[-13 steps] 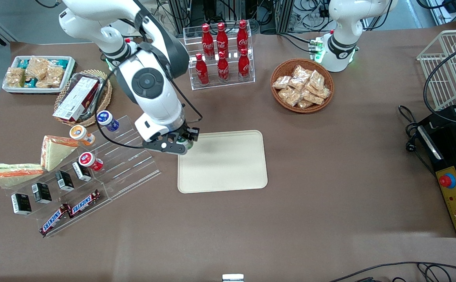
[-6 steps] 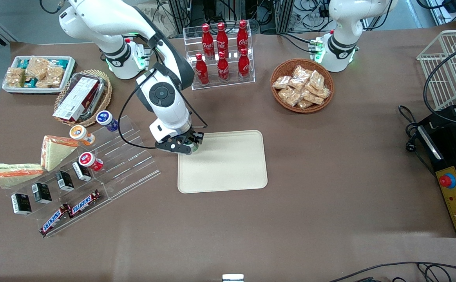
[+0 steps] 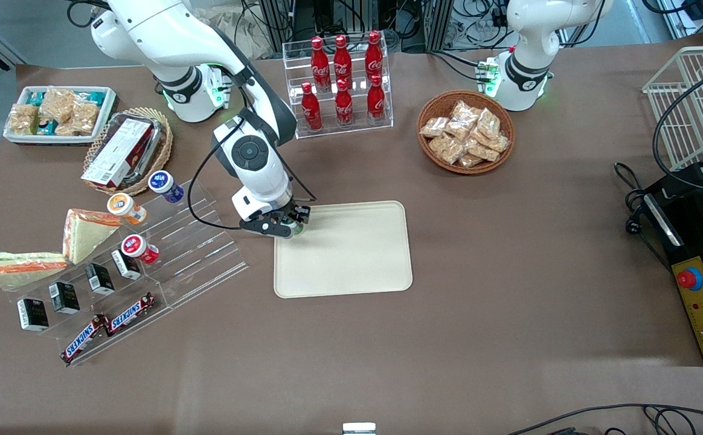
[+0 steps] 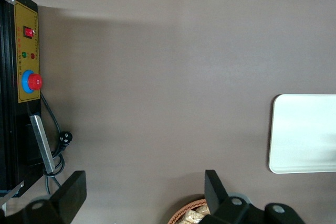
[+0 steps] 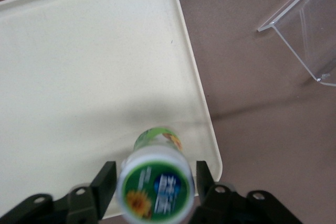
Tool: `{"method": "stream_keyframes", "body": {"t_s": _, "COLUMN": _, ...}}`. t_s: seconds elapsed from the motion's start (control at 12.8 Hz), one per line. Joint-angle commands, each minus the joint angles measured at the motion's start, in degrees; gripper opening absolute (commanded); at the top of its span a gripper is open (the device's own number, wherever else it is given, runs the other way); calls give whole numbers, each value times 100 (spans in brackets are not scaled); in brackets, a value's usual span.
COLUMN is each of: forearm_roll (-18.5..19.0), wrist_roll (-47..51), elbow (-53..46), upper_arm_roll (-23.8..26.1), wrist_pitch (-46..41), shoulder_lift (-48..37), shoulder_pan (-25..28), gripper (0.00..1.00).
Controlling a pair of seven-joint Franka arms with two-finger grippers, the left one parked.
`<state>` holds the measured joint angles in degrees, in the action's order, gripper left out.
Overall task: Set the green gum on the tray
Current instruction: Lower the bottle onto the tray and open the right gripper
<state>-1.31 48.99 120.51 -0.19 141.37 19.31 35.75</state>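
My gripper hangs low over the corner of the tray that is nearest to the working arm's end of the table and farthest from the front camera, and my jaws are clamped on the green gum, one finger on each side of its white lid. In the wrist view the bottle points down at the cream surface, its green body just inside the rounded rim, and I cannot tell if its bottom already touches the tray or is only very close. In the last second I have come down a good deal and moved a little inward: one second ago my hand was higher and more over the rim; half a second ago it was already lower, and now it is only slightly lower again, so the descent is nearly finished. For the task this means, in my judgement, that the carrying is done and only the release remains. The position is a little risky, because the gum is near the edge of the tray and not in the middle; if I let it go tilted, this narrow bottle could fall and roll over the low rim onto the brown table. The clear acrylic rack, with the blue-bodied bottle and the red-lidded bottle on it, stands just beside me.
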Motion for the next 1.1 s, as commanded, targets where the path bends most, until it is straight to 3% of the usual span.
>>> {"method": "stream_keyframes", "body": {"t_s": 0.0, "forearm_roll": 60, "wrist_roll": 93, "elbow": 17, "upper_arm_roll": -34, "wrist_pitch": 180, "shoulder_lift": 64, "shoulder_pan": 2, "gripper": 98}}
{"method": "stream_keyframes", "body": {"t_s": 0.55, "forearm_roll": 60, "wrist_roll": 32, "elbow": -228, "upper_arm_roll": -138, "wrist_pitch": -143, "shoulder_lift": -357, "shoulder_pan": -77, "gripper": 98}}
{"method": "stream_keyframes", "body": {"t_s": 1.02, "forearm_roll": 69, "wrist_roll": -554, "elbow": -2423, "upper_arm_roll": -315, "wrist_pitch": -2427, "shoulder_lift": -437, "shoulder_pan": -278, "gripper": 98}}
